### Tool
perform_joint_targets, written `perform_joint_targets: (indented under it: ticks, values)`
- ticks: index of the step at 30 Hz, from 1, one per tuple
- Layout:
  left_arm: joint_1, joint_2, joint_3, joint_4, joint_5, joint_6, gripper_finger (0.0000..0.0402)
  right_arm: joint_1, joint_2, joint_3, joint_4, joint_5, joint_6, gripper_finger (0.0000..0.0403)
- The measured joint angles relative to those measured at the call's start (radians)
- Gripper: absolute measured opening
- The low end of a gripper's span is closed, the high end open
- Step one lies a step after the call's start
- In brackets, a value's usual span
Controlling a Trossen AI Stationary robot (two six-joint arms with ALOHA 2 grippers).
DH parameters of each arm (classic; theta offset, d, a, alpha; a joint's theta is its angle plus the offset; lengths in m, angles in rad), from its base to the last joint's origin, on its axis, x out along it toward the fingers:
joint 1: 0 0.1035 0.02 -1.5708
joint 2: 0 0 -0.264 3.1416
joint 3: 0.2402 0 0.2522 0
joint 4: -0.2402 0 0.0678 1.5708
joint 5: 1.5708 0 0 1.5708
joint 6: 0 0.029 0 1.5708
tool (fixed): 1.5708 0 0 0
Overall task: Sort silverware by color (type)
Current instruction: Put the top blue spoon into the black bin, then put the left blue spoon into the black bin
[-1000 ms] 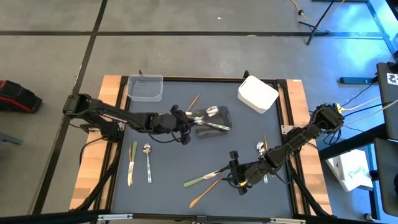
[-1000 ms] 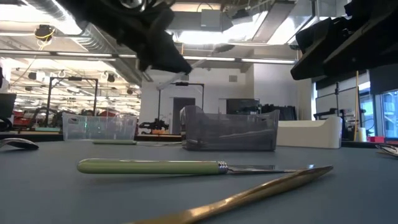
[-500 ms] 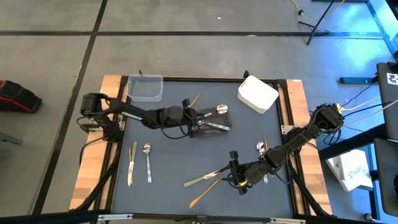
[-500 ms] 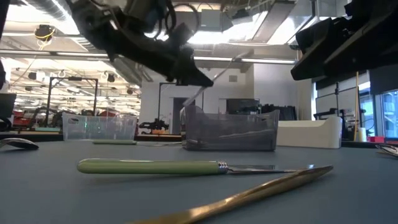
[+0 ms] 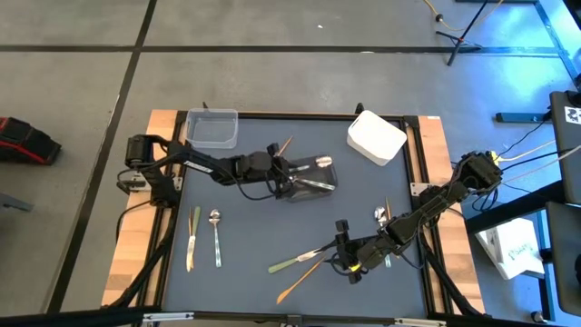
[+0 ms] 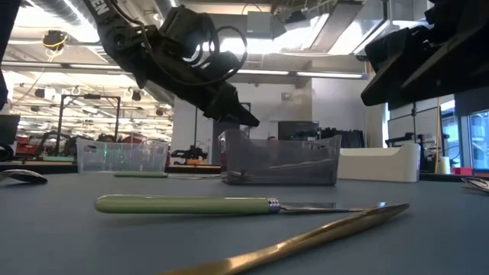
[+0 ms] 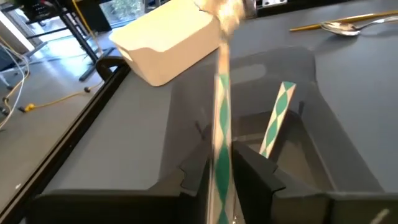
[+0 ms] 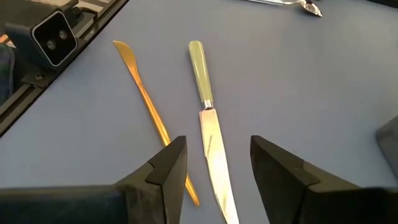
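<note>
1. I have the left gripper (image 5: 280, 174) up at the dark grey tub (image 5: 309, 174), reaching in over the tub's left wall in the high view.
2. The left wrist view shows its two dark fingers (image 7: 252, 177) set close together with a slim green-and-white utensil (image 7: 221, 134) standing between them — blurred, its pale head toward the white tub (image 7: 169, 38). Whether the fingers are clamped on it or have let go, I cannot tell.
3. A second green-and-white piece (image 7: 275, 118) leans inside the grey tub, just beside the first.
4. In the low view the left gripper (image 6: 229, 114) hangs right at the tub's near-left corner (image 6: 280, 160).
5. My right gripper (image 5: 345, 256) sits low near the front of the table, its fingers (image 8: 163, 171) spread apart and holding nothing.
6. Between those open fingers lies the green-handled knife (image 8: 207, 121) — flat on the mat, blade toward the wrist camera. The gold knife (image 8: 152, 112) lies just beside it, running past the other finger.
7. From above, that green-handled knife (image 5: 292, 263) and the gold knife (image 5: 300, 282) lie just left of the right gripper.
8. On the left side of the mat, a green-handled piece (image 5: 192, 238) and a silver spoon (image 5: 216, 236) lie side by side, apart.
9. More silverware (image 5: 381, 218) lies by the right arm; a tan piece (image 5: 284, 145) rests just behind the grey tub.
10. The clear tub (image 5: 212, 128) sits at the back left corner, the white tub (image 5: 376, 137) at the back right.
</note>
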Motion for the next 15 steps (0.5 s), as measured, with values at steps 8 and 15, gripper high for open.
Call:
perform_joint_targets:
  ticks: [8,15]
  values:
    - [-0.013,-0.054,0.000,-0.007,-0.009,-0.012,0.0123,0.000,0.000,0.000,0.000,0.000,0.015,0.0165]
    - [-0.096,-0.229,0.000,-0.153,-0.009,-0.072,0.0127,0.000,0.000,0.000,0.001,0.000,0.015,0.0165]
